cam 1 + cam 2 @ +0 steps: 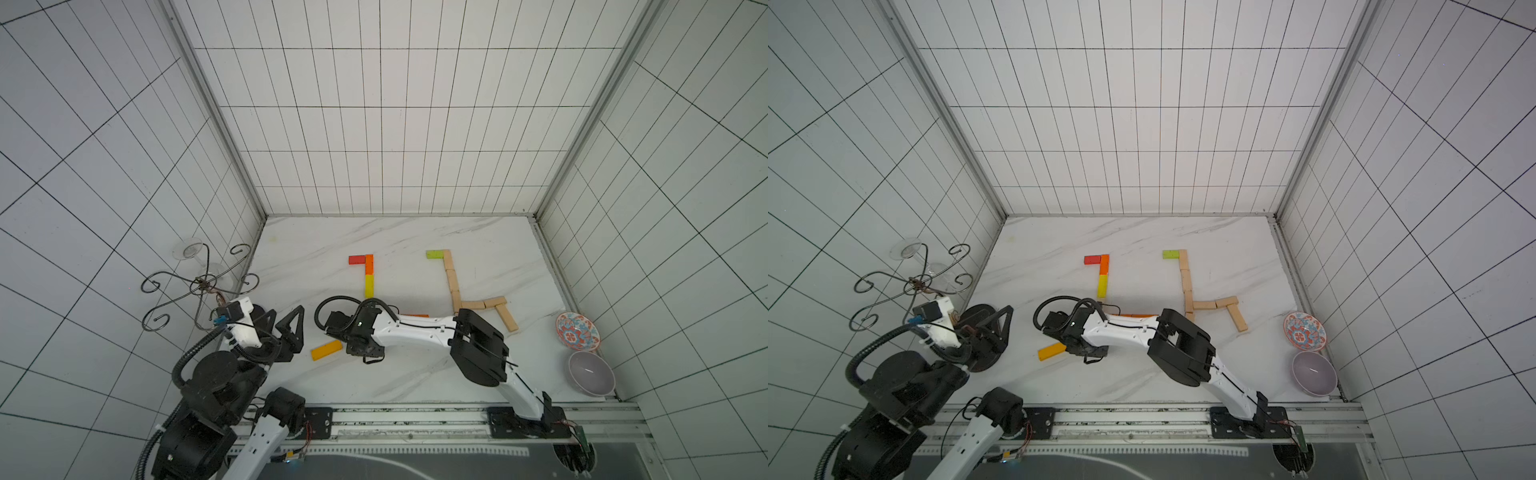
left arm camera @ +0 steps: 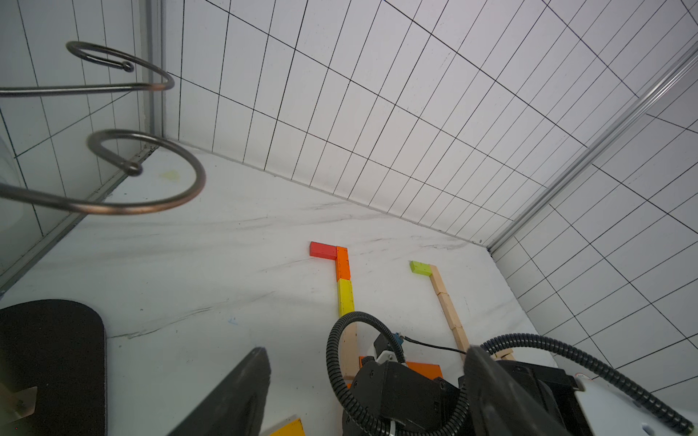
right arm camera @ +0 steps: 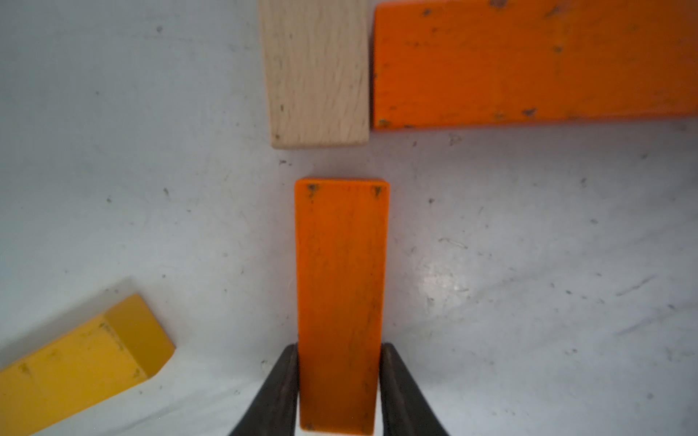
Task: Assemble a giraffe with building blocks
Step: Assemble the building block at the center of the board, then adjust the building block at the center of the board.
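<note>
In both top views the right arm point(image 1: 415, 332) hides most of the long orange block point(image 1: 417, 316). In the right wrist view the yellow block point(image 3: 75, 362) runs off the edge; the right pincer point(image 3: 340, 345) grips the small orange block point(image 3: 340, 283).

Block column point(image 1: 369, 282) at middle of counter point(image 1: 316, 245); giraffe figure point(image 1: 454, 286) right of it. Far right of frame: rear bowl point(image 1: 577, 332) behind front bowl point(image 1: 591, 372). Loose block point(image 1: 326, 350) lower left of column. Wire rack point(image 1: 201, 286) at counter's left edge.

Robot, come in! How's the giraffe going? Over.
Left gripper open, empty. Right gripper shut on short orange block, end just apart from tan block. Yellow block lies aside, clear.
</note>
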Controlling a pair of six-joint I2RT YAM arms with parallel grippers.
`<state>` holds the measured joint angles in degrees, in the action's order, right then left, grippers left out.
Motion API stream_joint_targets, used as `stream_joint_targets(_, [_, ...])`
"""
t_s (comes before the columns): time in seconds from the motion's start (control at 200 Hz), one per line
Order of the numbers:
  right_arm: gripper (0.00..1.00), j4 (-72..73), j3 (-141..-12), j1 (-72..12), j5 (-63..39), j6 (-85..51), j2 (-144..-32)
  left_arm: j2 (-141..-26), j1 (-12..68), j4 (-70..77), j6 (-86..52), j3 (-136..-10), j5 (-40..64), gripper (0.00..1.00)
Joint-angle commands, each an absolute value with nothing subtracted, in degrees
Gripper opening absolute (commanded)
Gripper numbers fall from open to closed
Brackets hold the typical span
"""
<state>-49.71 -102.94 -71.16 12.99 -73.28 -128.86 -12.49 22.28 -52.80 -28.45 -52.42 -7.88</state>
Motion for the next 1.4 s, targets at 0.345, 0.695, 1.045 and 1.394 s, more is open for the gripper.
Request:
stream_joint_targets(0.345, [1.0, -50.9, -108.3, -71.0, 13.6, -72.5, -130.2, -11.5, 22.1, -53.5, -28.1, -53.8, -8.4, 0.81])
stream_joint_targets(0.695, [0.99, -51.5, -109.1, -71.7, 16.7, -71.7, -127.1, -11.3, 22.1, -53.9, -28.2, -53.9, -8.3, 0.81])
stream_joint_targets(1.045, [1.0, -54.2, -107.1, -73.3, 24.3, -69.8, -116.1, -11.5, 22.1, -54.6, -29.0, -55.2, -9.1, 0.81])
stream_joint_targets(1.394, [1.0, -29.8, -75.5, -72.9, 36.8, -51.3, -88.1, -14.6, 22.1, -53.6, -30.3, -57.0, -9.3, 0.8])
